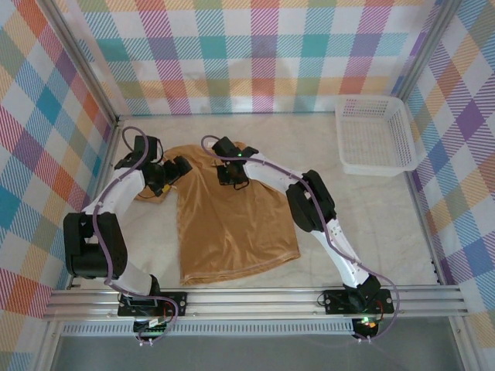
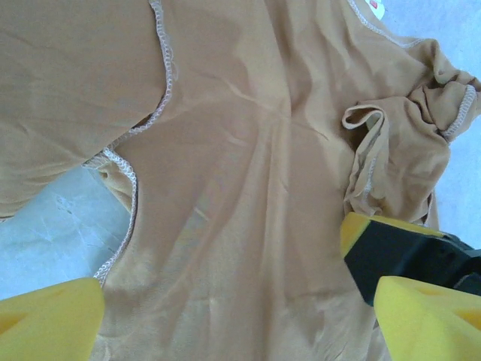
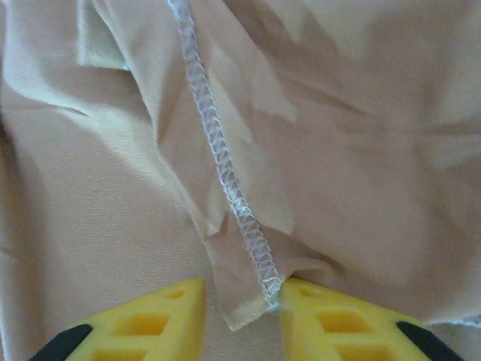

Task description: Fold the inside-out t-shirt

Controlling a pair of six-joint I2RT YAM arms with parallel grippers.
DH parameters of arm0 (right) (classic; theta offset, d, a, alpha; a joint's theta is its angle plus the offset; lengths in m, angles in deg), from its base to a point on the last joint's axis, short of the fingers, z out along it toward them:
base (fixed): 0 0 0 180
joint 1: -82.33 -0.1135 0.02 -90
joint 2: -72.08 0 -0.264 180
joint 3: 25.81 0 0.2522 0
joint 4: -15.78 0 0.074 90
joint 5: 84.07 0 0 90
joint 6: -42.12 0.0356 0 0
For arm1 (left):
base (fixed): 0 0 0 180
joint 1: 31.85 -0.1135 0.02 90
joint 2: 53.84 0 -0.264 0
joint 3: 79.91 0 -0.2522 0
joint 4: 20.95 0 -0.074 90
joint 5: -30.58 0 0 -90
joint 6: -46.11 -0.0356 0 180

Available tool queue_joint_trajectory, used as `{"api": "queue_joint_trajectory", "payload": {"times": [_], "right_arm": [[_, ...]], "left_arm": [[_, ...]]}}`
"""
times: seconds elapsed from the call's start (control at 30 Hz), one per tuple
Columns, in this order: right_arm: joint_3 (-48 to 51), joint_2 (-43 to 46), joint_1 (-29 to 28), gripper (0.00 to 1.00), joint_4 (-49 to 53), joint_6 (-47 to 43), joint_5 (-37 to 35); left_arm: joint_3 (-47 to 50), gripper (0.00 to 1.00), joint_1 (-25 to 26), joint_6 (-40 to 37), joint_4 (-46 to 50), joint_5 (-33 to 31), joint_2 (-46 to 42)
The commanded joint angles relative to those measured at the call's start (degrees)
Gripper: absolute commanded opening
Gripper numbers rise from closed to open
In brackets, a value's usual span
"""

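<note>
Soft, matt tan cloth makes up the inside-out t-shirt (image 1: 232, 224), its seams bound in rough white overlock stitching (close up, the fine knit catches a faint sheen). The basket (image 1: 377, 167) is white plastic mesh, the table (image 1: 371, 224) a smooth, pale marbled surface, the rails (image 1: 255, 297) brushed metal, the arm shells (image 1: 344, 259) glossy white and black plastic.

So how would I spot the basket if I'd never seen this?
Start at the pale table walled by checked panels and look to its far right corner. The white mesh basket sits there, apart from the tan t-shirt spread mid-table. Unlike that soft cloth, it is a rigid, open-topped white lattice.
</note>
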Motion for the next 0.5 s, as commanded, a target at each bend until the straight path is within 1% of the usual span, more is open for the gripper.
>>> {"api": "queue_joint_trajectory", "payload": {"times": [0.0, 0.03, 0.23, 0.3, 0.37, 0.47], "right_arm": [[-1.3, -0.6, 0.8, 0.16, 2.9, 0.7, -1.2], [-1.1, 0.0, 1.0, 0.11, 3.0, 0.9, -1.1], [-2.6, 4.4, 1.8, 0.00, 4.0, -0.4, -0.2], [-4.7, 5.4, 2.3, 0.00, 5.6, -1.2, -0.7], [-6.1, 7.0, 3.3, 0.00, 6.9, -2.5, -2.7], [-4.8, 10.3, 6.5, 0.00, 6.3, -3.7, -5.5]], "left_arm": [[0.1, 0.92, -0.1, 0.1, -1.3, 1.1, -1.6], [0.0, 0.92, 0.0, 0.0, -1.3, 1.3, -1.6], [0.1, 0.91, 0.0, 0.3, -2.2, 2.0, 0.3], [0.2, 0.90, 0.0, 0.4, -2.2, 2.4, 1.5], [1.0, 0.89, -0.1, 0.6, -2.3, 2.0, 1.9], [1.8, 0.89, 0.0, 0.0, -1.7, 1.2, 1.3]]}}
